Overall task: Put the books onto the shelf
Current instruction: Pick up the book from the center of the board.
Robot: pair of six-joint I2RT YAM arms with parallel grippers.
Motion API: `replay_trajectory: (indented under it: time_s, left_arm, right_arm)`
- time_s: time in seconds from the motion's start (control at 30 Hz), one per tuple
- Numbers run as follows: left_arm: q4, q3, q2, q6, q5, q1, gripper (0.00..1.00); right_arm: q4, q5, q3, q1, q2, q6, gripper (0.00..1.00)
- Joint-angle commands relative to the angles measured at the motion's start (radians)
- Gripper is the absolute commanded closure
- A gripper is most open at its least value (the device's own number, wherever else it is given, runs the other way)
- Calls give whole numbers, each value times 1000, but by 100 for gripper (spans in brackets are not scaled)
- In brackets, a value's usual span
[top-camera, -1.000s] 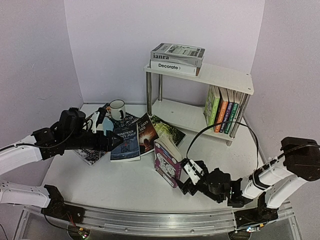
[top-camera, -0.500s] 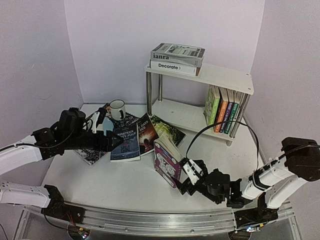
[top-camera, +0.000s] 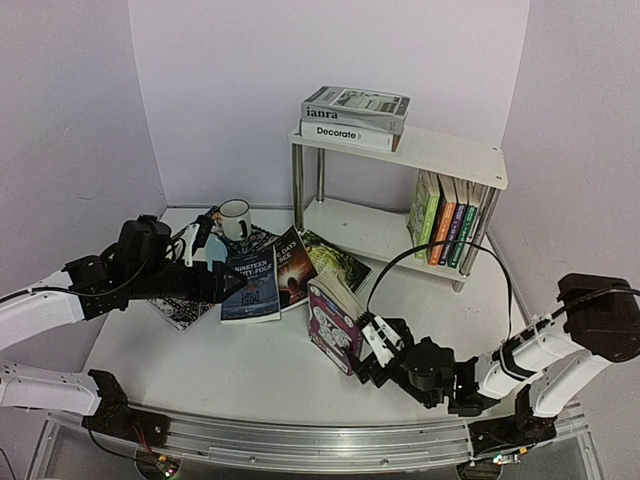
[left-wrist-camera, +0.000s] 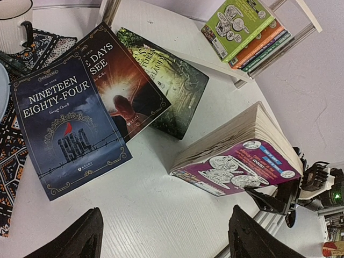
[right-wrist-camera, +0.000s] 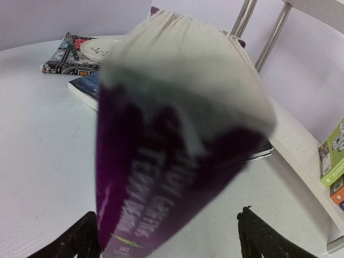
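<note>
Right hand (top-camera: pixel 362 358) lines up on the purple book (top-camera: pixel 335 325)
Spread apart either side of it, no squeeze yet; the book stands tilted on the surface (top-camera: pixel 230 370), short of the shelf (top-camera: pixel 440 150). Left hand (top-camera: pixel 228 287) hovers open over the dark novels (left-wrist-camera: pixel 70 129). Next call: close, lift, carry across

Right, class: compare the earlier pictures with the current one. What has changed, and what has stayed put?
The right pincer edged left, further onto the purple book, jaws open either side of it, nothing gripped. The left pincer, other books and shelf stayed as they were.
</note>
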Motion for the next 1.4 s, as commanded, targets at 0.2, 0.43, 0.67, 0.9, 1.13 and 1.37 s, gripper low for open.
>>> replay_trajectory:
  time_s: [0.2, 0.43, 0.67, 0.9, 1.13, 1.37]
  left_arm:
    - [45, -3, -28, 3, 4, 0, 18]
    - [46, 2, -25, 8, 3, 0, 18]
    - [45, 13, -7, 8, 8, 0, 18]
    - [45, 25, -3, 3, 18, 0, 18]
    - [45, 12, -35, 3, 10, 0, 18]
    - [46, 2, -45, -2, 11, 0, 18]
  right_arm:
    - [479, 121, 92, 5, 33, -32, 54]
    - [475, 150, 111, 5, 22, -92, 100]
    - [237, 125, 190, 4, -62, -103, 100]
    - [-376, -77, 436, -44, -116, 92, 100]
    - [-712, -373, 581, -151, -140, 285, 100]
    - [-809, -419, 636, -180, -141, 346, 100]
